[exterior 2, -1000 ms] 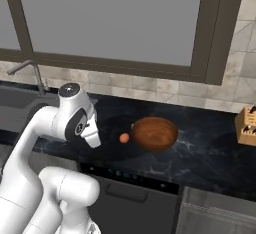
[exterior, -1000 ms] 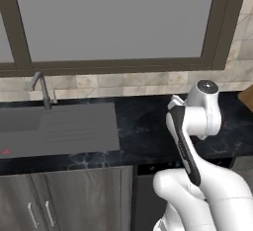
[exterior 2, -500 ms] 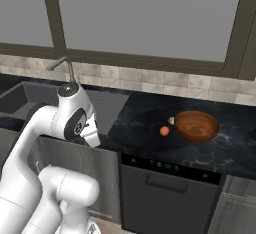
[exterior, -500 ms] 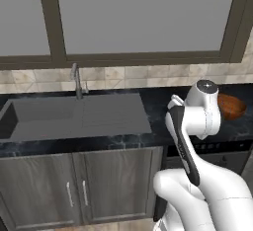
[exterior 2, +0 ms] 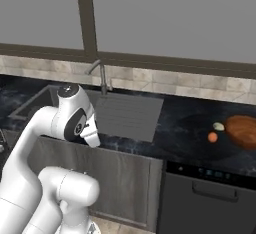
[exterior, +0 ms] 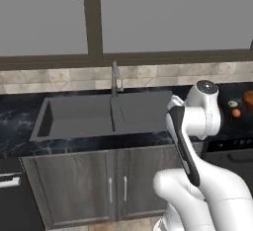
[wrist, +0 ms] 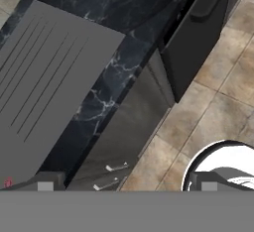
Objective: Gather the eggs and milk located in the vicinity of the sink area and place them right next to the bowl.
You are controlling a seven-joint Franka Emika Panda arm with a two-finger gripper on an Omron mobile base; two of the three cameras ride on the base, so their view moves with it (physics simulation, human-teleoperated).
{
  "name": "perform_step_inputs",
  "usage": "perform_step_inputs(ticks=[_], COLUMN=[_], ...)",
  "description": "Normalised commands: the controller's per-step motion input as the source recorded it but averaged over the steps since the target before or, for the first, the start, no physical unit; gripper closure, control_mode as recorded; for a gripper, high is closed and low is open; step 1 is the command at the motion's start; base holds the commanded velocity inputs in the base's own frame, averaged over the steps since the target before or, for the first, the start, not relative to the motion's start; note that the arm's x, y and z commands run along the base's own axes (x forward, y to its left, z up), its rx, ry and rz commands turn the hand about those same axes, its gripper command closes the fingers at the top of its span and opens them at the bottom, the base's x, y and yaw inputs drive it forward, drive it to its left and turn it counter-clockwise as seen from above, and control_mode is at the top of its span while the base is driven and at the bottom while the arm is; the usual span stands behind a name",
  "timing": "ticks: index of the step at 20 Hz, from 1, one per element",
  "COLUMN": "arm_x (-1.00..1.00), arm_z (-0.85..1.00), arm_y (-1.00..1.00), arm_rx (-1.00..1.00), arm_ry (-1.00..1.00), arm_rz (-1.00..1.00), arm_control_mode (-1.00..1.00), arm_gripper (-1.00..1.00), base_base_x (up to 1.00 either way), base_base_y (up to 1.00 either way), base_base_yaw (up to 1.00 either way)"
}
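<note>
Dark marble counter; grey cabinets; beige tiled wall; large windows; tan floor tiles

One sink with one curved faucet sits in the dark marble tabletop. On that tabletop lie one orange-brown egg, one small pale rounded item too small to identify, and one reddish-brown wooden bowl. Below the sink are two cabinet doors, each with one handle, making two handles in all.
</note>
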Motion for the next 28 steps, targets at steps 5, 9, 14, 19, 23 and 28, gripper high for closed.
perform_step_inputs(ticks=[5, 9, 14, 19, 23, 28], arm_x=[0.0, 0.0, 0.0, 0.0, 0.0, 0.0], arm_z=[0.0, 0.0, 0.0, 0.0, 0.0, 0.0], arm_y=[0.0, 0.0, 0.0, 0.0, 0.0, 0.0], arm_rx=[0.0, 0.0, 0.0, 0.0, 0.0, 0.0], arm_ry=[0.0, 0.0, 0.0, 0.0, 0.0, 0.0], arm_rz=[0.0, 0.0, 0.0, 0.0, 0.0, 0.0], arm_control_mode=[1.0, 1.0, 1.0, 1.0, 1.0, 1.0], arm_gripper=[-1.0, -1.0, -1.0, -1.0, -1.0, -1.0], base_base_x=[0.0, 0.0, 0.0, 0.0, 0.0, 0.0], base_base_y=[0.8, 0.72, 0.72, 0.69, 0.7, 0.72], base_base_yaw=[-0.05, -0.04, -0.02, 0.0, 0.0, 0.0])
